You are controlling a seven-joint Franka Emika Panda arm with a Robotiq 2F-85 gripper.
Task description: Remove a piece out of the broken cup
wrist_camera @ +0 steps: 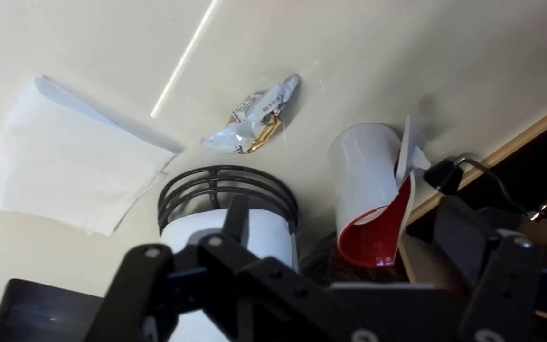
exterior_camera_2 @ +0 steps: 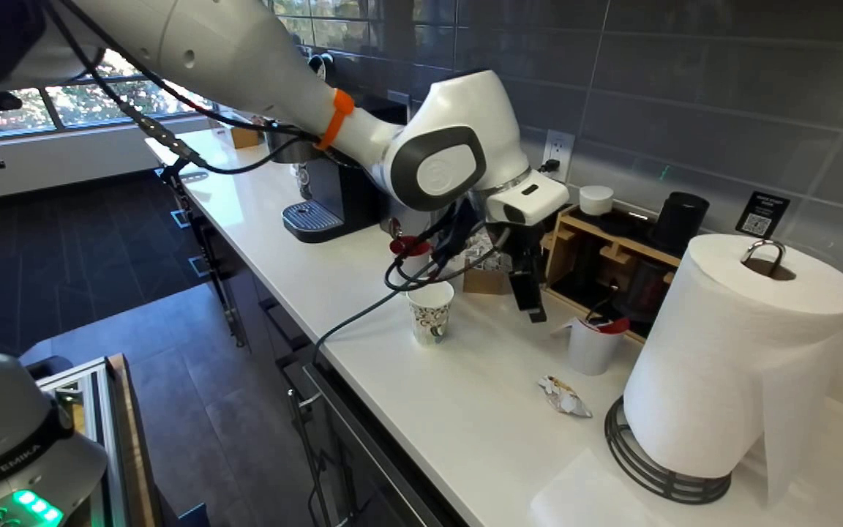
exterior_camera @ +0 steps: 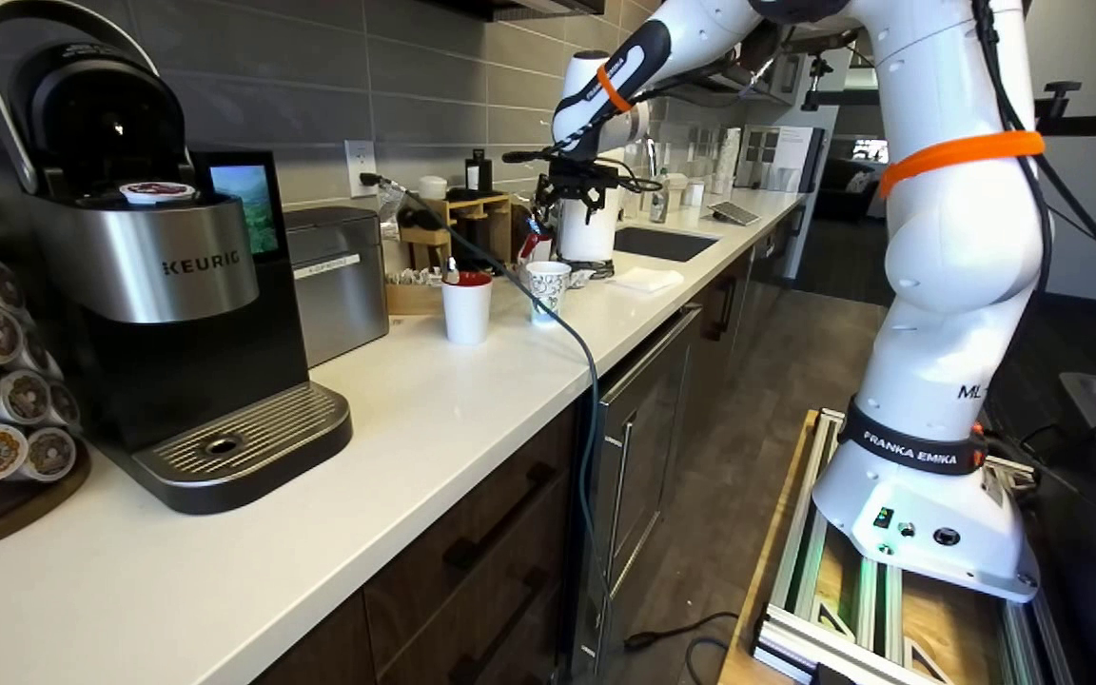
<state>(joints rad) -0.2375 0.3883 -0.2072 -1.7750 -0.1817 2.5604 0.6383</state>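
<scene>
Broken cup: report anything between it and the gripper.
Nothing visible stands between the open gripper and the broken cup. In the wrist view, a black object shows beside the cup's jutting white piece and might crowd the grasp.

In an exterior view we look along the front edge of the table [exterior_camera: 415,400], near the Keurig coffee maker [exterior_camera: 167,247], toward the sink [exterior_camera: 667,244]. In an exterior view we face the opposite way, near the paper towel roll [exterior_camera_2: 743,366], toward the window [exterior_camera_2: 92,106]. Both share the patterned paper cup [exterior_camera_2: 430,315]. In the wrist view we look steeply down from close, sharing the paper towel roll.
</scene>
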